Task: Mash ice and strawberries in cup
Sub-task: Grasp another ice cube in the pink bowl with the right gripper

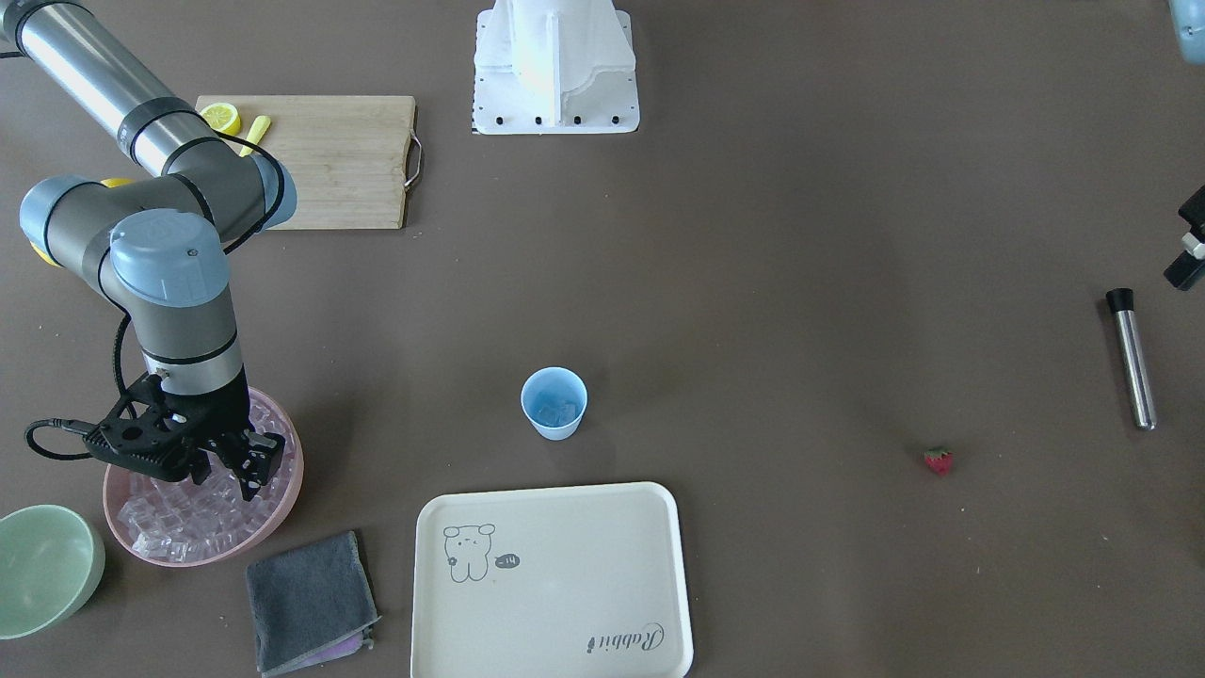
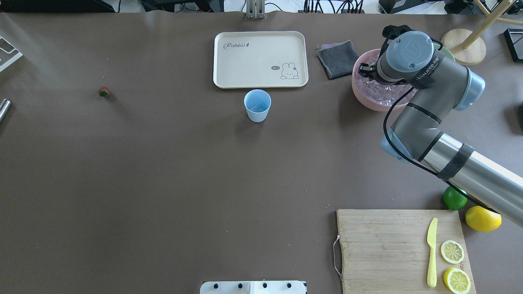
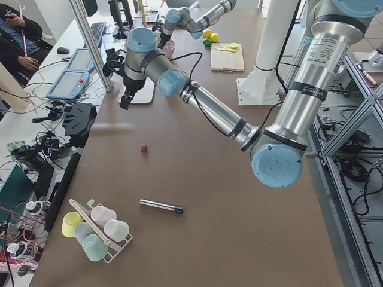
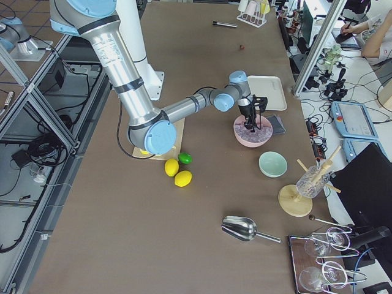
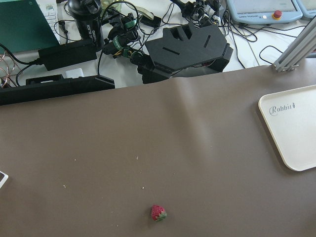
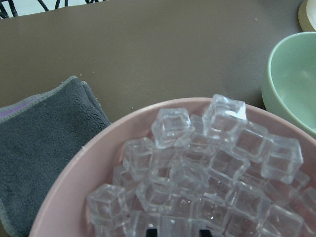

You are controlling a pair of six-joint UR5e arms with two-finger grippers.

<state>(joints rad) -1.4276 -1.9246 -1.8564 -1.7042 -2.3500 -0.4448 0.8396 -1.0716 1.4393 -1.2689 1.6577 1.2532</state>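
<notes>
The light-blue cup stands upright mid-table with a few clear ice cubes inside. More ice fills a pink bowl. My right gripper is lowered into that bowl. Its fingertips sit about one cube apart, still closing among the ice cubes. The strawberry lies alone on the table, and it also shows low in the left wrist view. My left gripper hangs above the table near it, wide open.
A metal muddler lies beyond the strawberry. A cream tray sits beside the cup, a grey cloth and a mint-green bowl flank the pink bowl. A cutting board with lemon slices and a knife lies near the robot base.
</notes>
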